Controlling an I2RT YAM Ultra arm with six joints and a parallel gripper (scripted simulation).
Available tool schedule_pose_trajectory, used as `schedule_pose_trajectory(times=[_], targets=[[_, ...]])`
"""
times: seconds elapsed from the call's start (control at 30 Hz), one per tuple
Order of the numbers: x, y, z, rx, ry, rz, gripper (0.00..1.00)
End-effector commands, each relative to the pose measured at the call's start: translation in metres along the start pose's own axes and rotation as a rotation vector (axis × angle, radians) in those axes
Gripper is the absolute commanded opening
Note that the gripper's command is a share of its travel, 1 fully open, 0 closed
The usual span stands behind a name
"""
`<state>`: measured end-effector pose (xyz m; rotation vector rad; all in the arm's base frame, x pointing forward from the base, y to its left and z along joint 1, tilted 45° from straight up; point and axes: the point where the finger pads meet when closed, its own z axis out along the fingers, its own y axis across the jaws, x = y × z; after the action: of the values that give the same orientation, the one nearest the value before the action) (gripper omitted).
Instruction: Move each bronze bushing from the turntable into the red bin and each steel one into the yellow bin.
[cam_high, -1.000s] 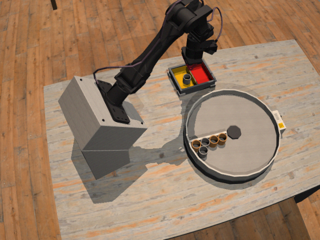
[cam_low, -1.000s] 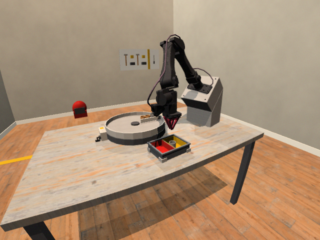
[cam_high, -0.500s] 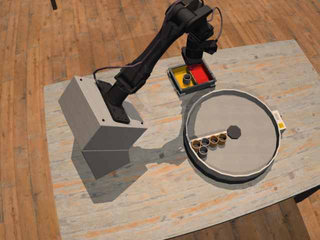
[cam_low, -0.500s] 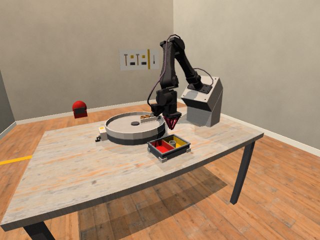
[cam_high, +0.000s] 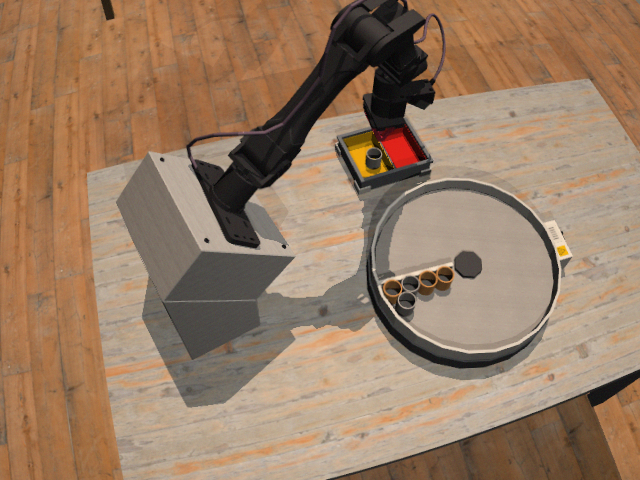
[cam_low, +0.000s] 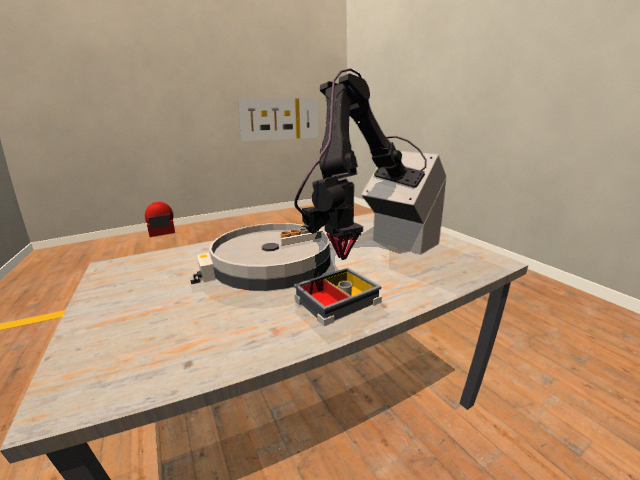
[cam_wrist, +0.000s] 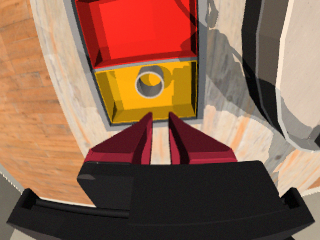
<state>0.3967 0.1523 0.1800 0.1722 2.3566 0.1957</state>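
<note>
The turntable (cam_high: 465, 268) holds three bronze bushings (cam_high: 427, 281) and two steel bushings (cam_high: 406, 303), clustered against a white divider at its left edge. One steel bushing (cam_high: 373, 156) stands upright in the yellow bin (cam_high: 361, 152); it also shows in the wrist view (cam_wrist: 151, 83). The red bin (cam_high: 400, 146) beside it is empty. My gripper (cam_low: 342, 253) hovers above the bins, over their far edge. In the wrist view its dark red fingers stand a narrow gap apart with nothing between them.
The two bins share one grey tray (cam_low: 338, 294) just beside the turntable's rim. The arm's grey pedestal (cam_high: 191, 242) stands at the table's left. A small control box (cam_high: 558, 245) sits on the turntable's right side.
</note>
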Motion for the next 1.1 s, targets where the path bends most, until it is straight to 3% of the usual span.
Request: schedule_pose_trajectory(times=[0.0, 1.07], targets=[[-0.0068, 0.0058, -0.0116, -0.014, -0.032, 0.001, 0.15], [-0.0037, 0.0039, -0.0100, -0.011, -0.026, -0.003, 0.14]])
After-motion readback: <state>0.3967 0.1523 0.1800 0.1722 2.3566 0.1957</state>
